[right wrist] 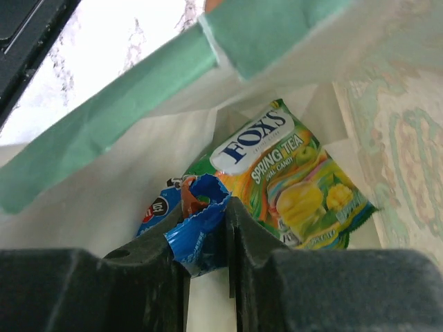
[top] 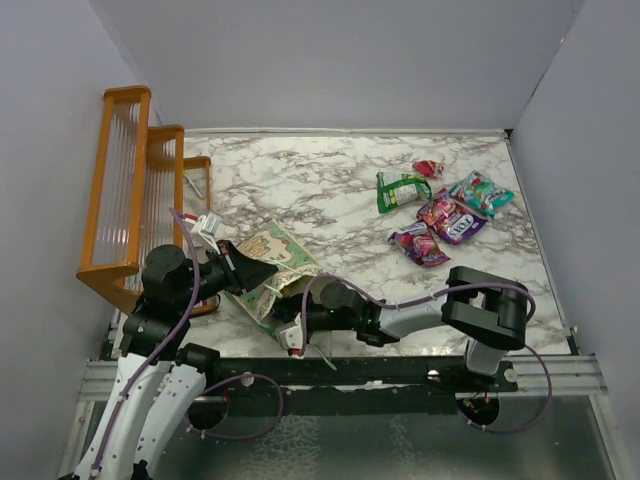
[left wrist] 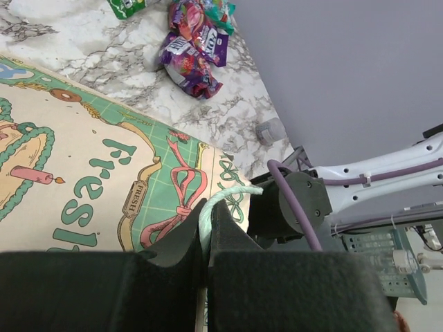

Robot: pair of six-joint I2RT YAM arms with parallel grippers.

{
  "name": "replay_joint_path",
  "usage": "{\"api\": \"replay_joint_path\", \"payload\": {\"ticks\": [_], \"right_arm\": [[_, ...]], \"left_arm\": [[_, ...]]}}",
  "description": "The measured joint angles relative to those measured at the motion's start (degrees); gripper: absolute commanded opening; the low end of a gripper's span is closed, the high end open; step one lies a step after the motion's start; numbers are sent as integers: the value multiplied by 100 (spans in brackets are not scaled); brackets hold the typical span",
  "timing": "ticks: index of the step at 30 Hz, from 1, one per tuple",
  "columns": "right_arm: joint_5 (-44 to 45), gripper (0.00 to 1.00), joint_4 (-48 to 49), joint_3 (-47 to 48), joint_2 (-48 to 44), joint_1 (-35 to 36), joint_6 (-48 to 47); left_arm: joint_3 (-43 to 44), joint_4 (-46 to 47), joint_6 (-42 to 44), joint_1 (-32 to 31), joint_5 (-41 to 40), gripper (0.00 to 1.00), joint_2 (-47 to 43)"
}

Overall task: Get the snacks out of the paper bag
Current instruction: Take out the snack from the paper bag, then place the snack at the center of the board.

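Marble table (top: 300, 185) bears a mint-green, cream-fronted paper bag (top: 268, 250).

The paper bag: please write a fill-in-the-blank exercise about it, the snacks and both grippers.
1. The left gripper is shut on the ____ rim of the paper bag.
2. Inside the bag, the right gripper is shut on a ____ packet.
3. The yellow-green packet beside it reads FOX'S SPRING ____.
4. The loose snacks lie on the robot's ____ side of the table.
Missing words: green; blue; TEA; right.
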Motion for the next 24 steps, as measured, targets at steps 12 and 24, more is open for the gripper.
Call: {"api": "replay_joint_path", "payload": {"ticks": [12,24], "right_arm": [[557,17,341,-824,-1473,0,1373],[579,17,-1572,-560,-3377,4,2704]], "left_arm": [[-2,59,-68,0,-286,0,-170],[-7,37,-63,0,-463,0,-229]]}}
